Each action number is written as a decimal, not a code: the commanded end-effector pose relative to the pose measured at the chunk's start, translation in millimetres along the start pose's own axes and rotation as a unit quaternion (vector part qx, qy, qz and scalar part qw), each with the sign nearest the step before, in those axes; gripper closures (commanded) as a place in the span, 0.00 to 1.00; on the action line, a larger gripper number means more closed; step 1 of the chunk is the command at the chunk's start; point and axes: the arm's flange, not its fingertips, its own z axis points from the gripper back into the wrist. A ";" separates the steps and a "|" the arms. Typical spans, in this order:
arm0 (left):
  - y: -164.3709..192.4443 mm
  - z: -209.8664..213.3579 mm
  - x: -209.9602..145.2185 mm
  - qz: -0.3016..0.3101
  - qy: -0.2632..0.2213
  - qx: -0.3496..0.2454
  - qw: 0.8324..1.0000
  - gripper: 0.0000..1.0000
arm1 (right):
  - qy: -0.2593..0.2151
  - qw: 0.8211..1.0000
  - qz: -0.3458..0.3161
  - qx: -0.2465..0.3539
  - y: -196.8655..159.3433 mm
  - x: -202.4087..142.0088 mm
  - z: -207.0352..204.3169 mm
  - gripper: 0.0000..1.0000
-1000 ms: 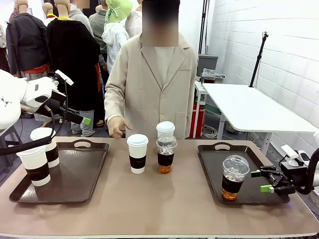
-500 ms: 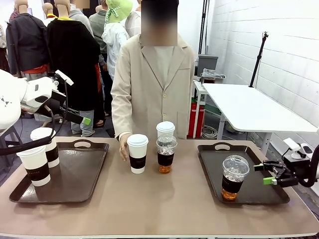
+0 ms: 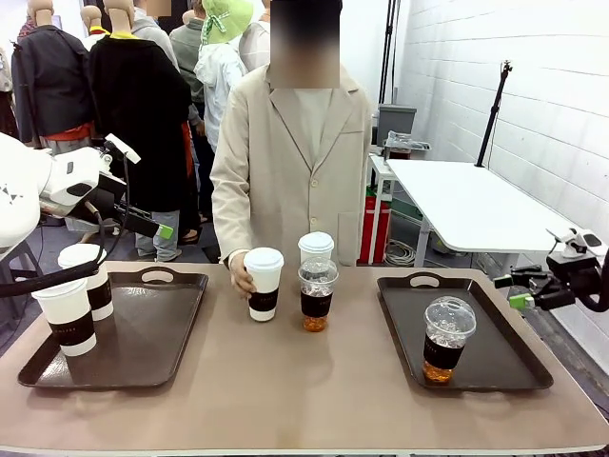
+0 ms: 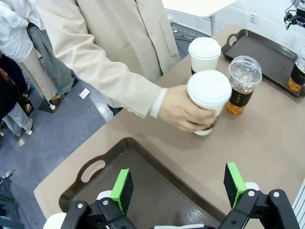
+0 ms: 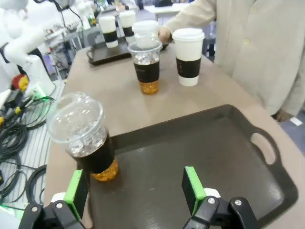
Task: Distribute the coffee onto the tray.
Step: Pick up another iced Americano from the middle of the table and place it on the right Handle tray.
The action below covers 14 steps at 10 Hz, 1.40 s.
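Coffee [image 3: 316, 303]: we count three cups [image 3: 445, 338] on trays [image 3: 152, 371], three not yet placed; left end effector [image 4: 178, 179] and right end effector [image 5: 136, 186] gape empty.

room on both trays, far middle crowded
the left tray [image 3: 143, 333] is blocked at its left end by two white cups [image 3: 71, 319], the right tray [image 3: 495, 333] near its front by a dome-lidded cup [image 3: 445, 338]; the far middle of the table [image 3: 314, 390] is taken up by a person's hand [image 3: 240, 278] and three cups [image 3: 316, 297].
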 end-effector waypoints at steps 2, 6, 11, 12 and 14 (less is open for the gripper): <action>0.6 -0.4 -1.5 0.002 0.000 -0.002 1.000 0.00 | 0.040 0.999 -0.006 -0.018 -30.4 44.5 -13.6 0.00; 0.6 -0.4 -1.5 0.002 0.000 -0.002 1.000 0.00 | 0.083 0.997 -0.002 -0.006 -64.5 82.7 -38.8 0.00; 0.6 -0.4 -1.5 0.002 0.000 -0.002 1.000 0.00 | 0.102 0.995 0.005 0.015 -86.6 101.1 -76.9 0.00; 0.6 -0.4 -1.5 0.002 0.000 -0.002 1.000 0.00 | 0.102 0.995 0.006 0.019 -85.2 100.8 -77.9 0.00; 0.6 -0.4 -1.5 0.002 0.000 -0.002 1.000 0.00 | 0.079 0.997 0.016 0.009 -79.0 96.7 -75.2 0.00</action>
